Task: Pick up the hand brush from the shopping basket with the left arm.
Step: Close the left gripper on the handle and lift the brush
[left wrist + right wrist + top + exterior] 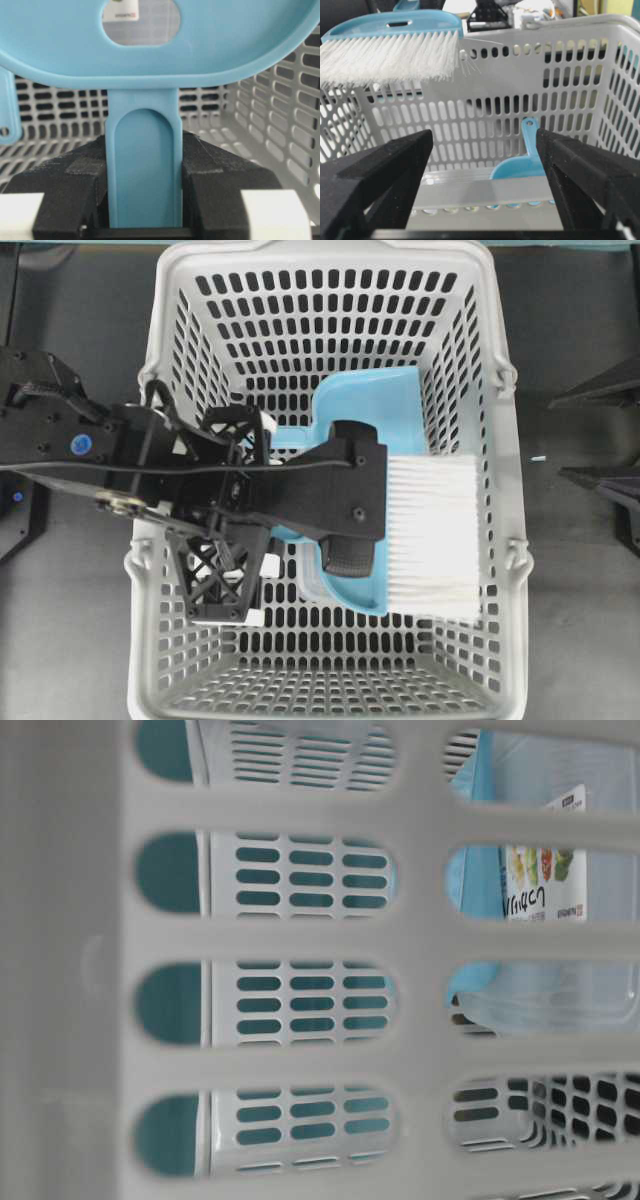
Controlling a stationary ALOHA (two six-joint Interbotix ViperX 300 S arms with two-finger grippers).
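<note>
left tool [142, 220] clamps hand brush [145, 150] handle | right tool [482, 190] wide | box label unreadable

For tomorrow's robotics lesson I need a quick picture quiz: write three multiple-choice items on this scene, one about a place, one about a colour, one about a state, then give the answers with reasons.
1. Where are the hand brush's bristles?
A. Raised up by the shopping basket's rim
B. Flat on the basket floor
C. On the table outside the basket

2. What colour are the bristles?
A. Black
B. White
C. Light blue

3. What is the left gripper doing?
A. Hanging open above the basket
B. Closed on the brush handle
C. Closed on the dustpan

Answers:
1 A: in the right wrist view the hand brush hangs up at the top of the shopping basket wall, while the dustpan lies low on the floor.
2 B: the bristles are white.
3 B: the left gripper has both fingers pressed against the blue handle.
</note>
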